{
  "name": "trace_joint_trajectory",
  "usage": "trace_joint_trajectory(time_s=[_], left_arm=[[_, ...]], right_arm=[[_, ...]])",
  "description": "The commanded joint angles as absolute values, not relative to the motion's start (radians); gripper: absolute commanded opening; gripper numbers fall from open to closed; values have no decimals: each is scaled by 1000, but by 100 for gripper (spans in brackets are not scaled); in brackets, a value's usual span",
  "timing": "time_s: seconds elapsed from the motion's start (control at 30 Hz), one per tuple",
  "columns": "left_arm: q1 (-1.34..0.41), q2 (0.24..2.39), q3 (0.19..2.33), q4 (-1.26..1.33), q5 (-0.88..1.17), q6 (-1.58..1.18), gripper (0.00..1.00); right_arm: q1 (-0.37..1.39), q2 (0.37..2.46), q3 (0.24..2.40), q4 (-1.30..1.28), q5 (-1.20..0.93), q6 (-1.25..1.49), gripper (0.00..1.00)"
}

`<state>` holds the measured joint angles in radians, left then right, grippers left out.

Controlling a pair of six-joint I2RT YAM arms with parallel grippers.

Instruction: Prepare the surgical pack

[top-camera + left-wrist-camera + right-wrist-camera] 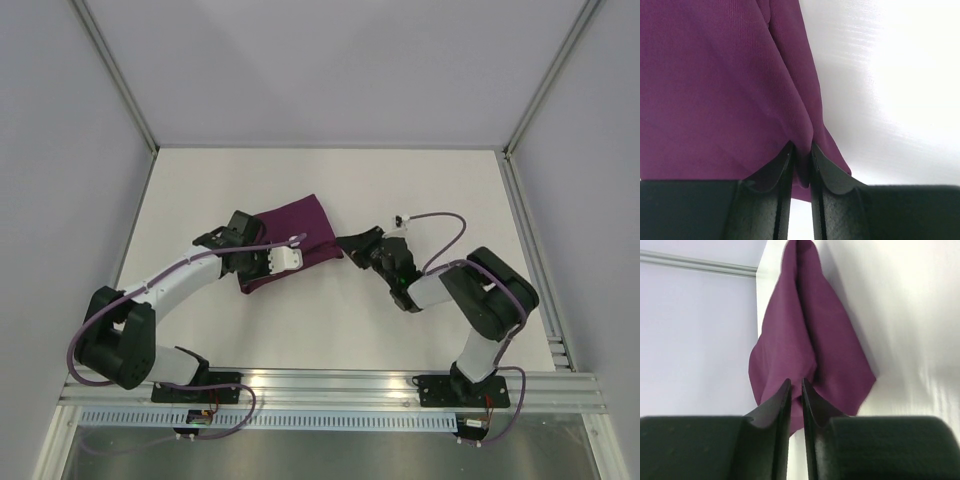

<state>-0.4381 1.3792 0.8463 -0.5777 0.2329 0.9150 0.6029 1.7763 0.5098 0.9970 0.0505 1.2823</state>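
Folded purple cloth (300, 228) lies mid-way across the table (420, 190), one arm at each end.
Top view: the left arm's wrist and white cam (285, 259) cover the cloth's near-left part, and its fingertips are hidden there. Wrist cams: left gripper (802, 150) shows a slim gap w/ a cloth ridge in it. Right gripper (796, 382) sits nearly closed at the cloth's corner. Clamped or loose? Can't tell, either side. Inside of the fold unseen.
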Motion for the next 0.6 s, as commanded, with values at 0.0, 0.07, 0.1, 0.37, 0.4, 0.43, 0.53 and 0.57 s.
trace_joint_trajectory(time_s=[0.0,0.07,0.1,0.37,0.4,0.43,0.53,0.57], left_arm=[[-439,1396,856,-672,219,925,26],[-439,1397,862,-673,216,923,26],[-439,1397,864,-673,215,920,27],[-439,1358,945,-710,258,855,57],[-439,1356,957,-710,279,839,62],[-439,1358,988,-713,288,828,63],[-439,1383,1044,-707,327,770,64],[-440,1394,1054,-701,336,758,65]], right_arm=[[589,1701,613,759,54,1086,24],[580,1692,661,703,51,1059,36],[562,1695,673,686,25,1057,39],[529,1865,850,612,-176,1043,51],[531,1877,877,615,-210,1042,50],[534,1888,887,620,-224,1043,49],[541,1887,884,638,-239,1035,23],[543,1878,877,634,-236,1029,18]])
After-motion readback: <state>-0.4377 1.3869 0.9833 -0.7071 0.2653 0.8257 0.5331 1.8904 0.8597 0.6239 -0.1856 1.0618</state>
